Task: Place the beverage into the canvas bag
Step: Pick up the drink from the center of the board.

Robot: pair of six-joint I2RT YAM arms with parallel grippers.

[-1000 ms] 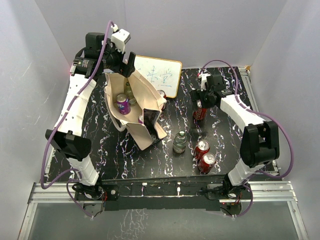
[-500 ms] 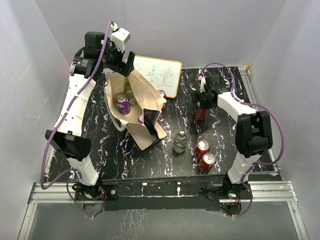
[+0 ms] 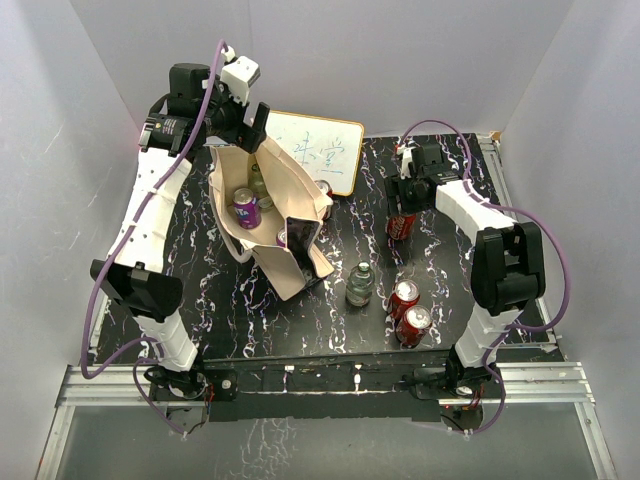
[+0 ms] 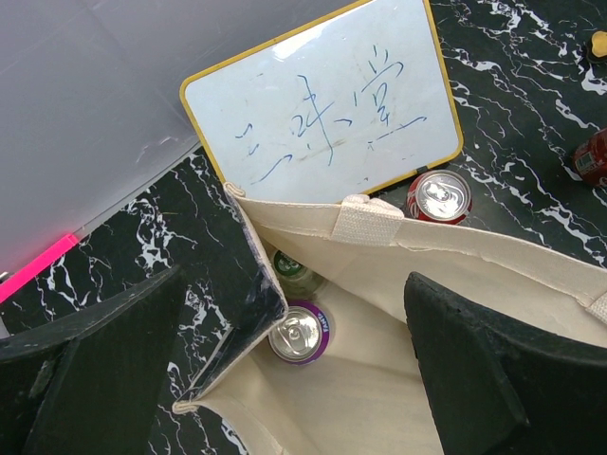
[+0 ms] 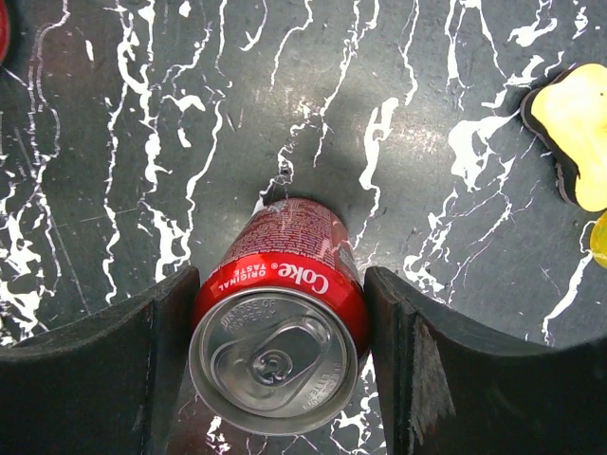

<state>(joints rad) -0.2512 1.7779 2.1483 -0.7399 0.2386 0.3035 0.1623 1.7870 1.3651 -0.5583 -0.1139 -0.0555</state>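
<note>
Right gripper [image 5: 280, 296] clamps an upright red cola can [image 5: 281, 365] toward the table's [image 3: 250, 322] right edge. Left gripper [image 4: 294, 289] hangs wide open above the canvas bag [image 4: 474, 258].

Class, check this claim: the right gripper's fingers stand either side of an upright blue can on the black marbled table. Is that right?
No. The can between the right gripper's fingers is red, a Coke can, not blue. It does stand upright on the black marbled table; the right wrist view shows it.
</note>
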